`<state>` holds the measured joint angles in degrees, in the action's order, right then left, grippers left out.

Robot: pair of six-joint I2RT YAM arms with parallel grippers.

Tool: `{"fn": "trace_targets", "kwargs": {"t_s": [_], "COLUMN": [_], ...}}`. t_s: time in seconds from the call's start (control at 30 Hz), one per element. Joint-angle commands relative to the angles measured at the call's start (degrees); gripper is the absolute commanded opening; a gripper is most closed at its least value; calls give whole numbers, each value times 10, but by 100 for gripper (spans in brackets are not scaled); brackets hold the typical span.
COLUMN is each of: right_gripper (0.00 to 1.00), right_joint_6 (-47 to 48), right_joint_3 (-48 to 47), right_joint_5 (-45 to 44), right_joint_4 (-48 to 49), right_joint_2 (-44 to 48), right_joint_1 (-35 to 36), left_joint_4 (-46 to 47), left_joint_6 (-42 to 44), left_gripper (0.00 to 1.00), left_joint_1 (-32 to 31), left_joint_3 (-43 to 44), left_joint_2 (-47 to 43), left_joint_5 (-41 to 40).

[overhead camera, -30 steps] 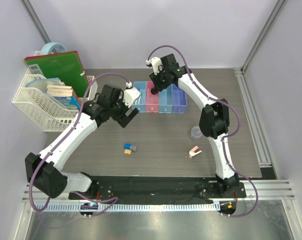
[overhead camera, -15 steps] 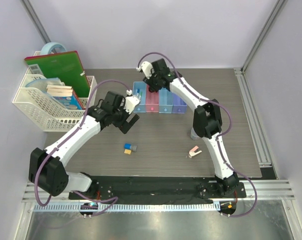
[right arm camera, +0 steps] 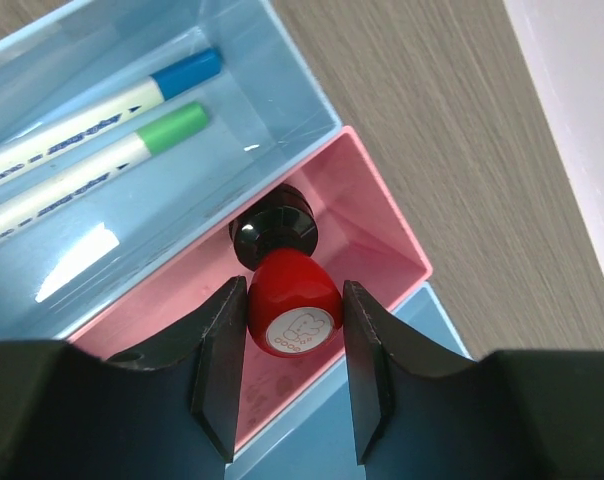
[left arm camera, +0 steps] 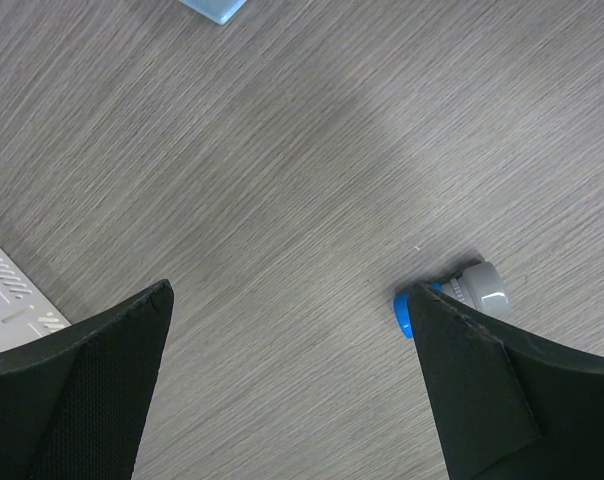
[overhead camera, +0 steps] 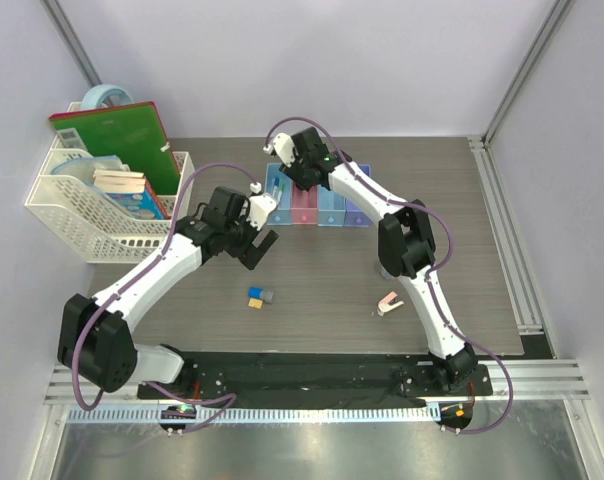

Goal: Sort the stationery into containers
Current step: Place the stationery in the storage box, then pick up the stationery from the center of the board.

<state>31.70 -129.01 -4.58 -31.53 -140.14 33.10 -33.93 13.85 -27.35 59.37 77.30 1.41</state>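
My right gripper [right arm camera: 292, 335] is opening around the red-and-black knob [right arm camera: 290, 300], letting it go in the pink bin [right arm camera: 382, 230] of the containers [overhead camera: 303, 212]. The light blue bin [right arm camera: 282, 90] beside it holds a blue-tipped pen [right arm camera: 187, 72] and a white pen with green cap [right arm camera: 172, 130]. My left gripper [overhead camera: 257, 240] hangs open over bare table; a blue block [left arm camera: 404, 310] and grey block [left arm camera: 482, 288] show beside one finger. A yellow block [overhead camera: 254, 303] lies against them. A pink-white clip [overhead camera: 388, 303] and a grey round tub [overhead camera: 390, 268], partly behind the right arm, lie at right.
A white mesh basket [overhead camera: 82, 210] stands at the far left with a green book [overhead camera: 122, 140], notebooks and a light blue tape roll [overhead camera: 107, 97]. A metal rail [overhead camera: 502, 240] runs along the table's right edge.
The right gripper has lowered the knob into the pink bin. The left gripper has drawn back slightly toward the near side, still open.
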Motion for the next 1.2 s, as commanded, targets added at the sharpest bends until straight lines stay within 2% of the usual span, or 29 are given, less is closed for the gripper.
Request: {"fn": "trace_targets", "kwargs": {"t_s": [0.0, 0.23, 0.33, 0.6, 0.73, 0.83, 1.0, 1.17], "right_gripper": [53, 73, 78, 80, 81, 81, 82, 82], "right_joint_6": [14, 19, 19, -2, -9, -20, -29, -54], "right_joint_3": [0, 26, 27, 58, 110, 183, 310, 400], "right_joint_5": [-35, -59, -68, -75, -82, -79, -91, -106], "right_joint_4": [41, 83, 91, 107, 106, 106, 106, 106], "right_joint_2": [26, 55, 66, 153, 219, 279, 363, 422], "right_joint_1": [4, 4, 5, 4, 4, 3, 1, -5], "left_joint_4": [30, 42, 49, 83, 73, 54, 36, -60], "left_joint_6": [-18, -26, -28, -23, -19, 20, 155, 281], "left_gripper": [100, 100, 100, 100, 100, 99, 99, 96], "left_joint_1": [3, 3, 3, 3, 4, 4, 6, 12], "left_joint_3": [-11, -30, -36, -68, -68, -73, -83, -66], "left_joint_2": [1, 3, 3, 21, 39, 40, 12, 17], "left_joint_5": [18, 25, 27, 32, 62, 102, 110, 171]}}
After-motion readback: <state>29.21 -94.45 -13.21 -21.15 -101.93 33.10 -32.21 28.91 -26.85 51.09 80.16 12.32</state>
